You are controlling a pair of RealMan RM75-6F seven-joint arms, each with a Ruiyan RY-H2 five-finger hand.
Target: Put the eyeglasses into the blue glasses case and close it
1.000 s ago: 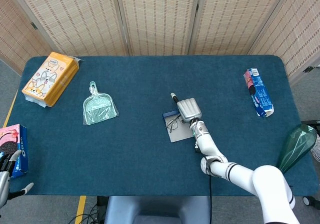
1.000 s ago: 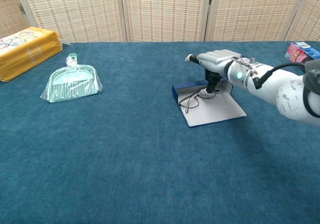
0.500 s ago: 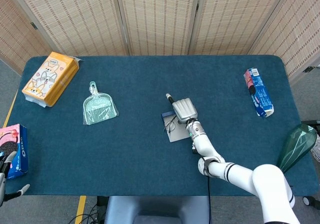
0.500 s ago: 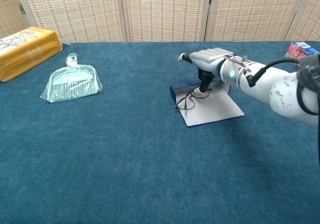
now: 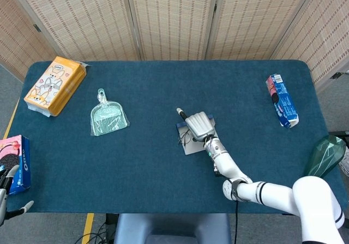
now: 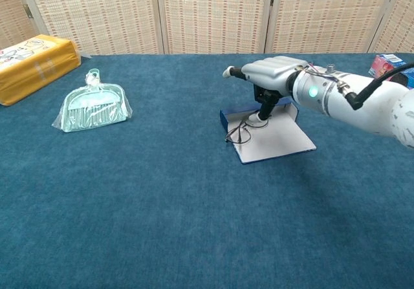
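The thin dark wire-framed eyeglasses (image 6: 242,132) lie on the white inner face of the flat, opened blue glasses case (image 6: 275,141), at its left end, with part of the frame hanging over the case's edge toward the teal cloth-covered table (image 6: 162,224). The right hand (image 6: 272,75), silver-backed with dark fingers, hangs over the far side of the case; its fingers reach down and one white-tipped fingertip (image 6: 261,117) touches the glasses frame, while another finger points out to the left. Whether the frame is actually pinched cannot be told from either view. The left hand (image 5: 6,192) shows only at the bottom left corner of the head view, off the table edge, too cropped to tell how its fingers lie. Just beside it sits a pink and blue biscuit box (image 5: 15,162). Farther back lie a pale green bagged dustpan (image 6: 94,106), an orange tissue pack (image 6: 31,64) and, at the right, a blue and red snack packet (image 5: 282,100).
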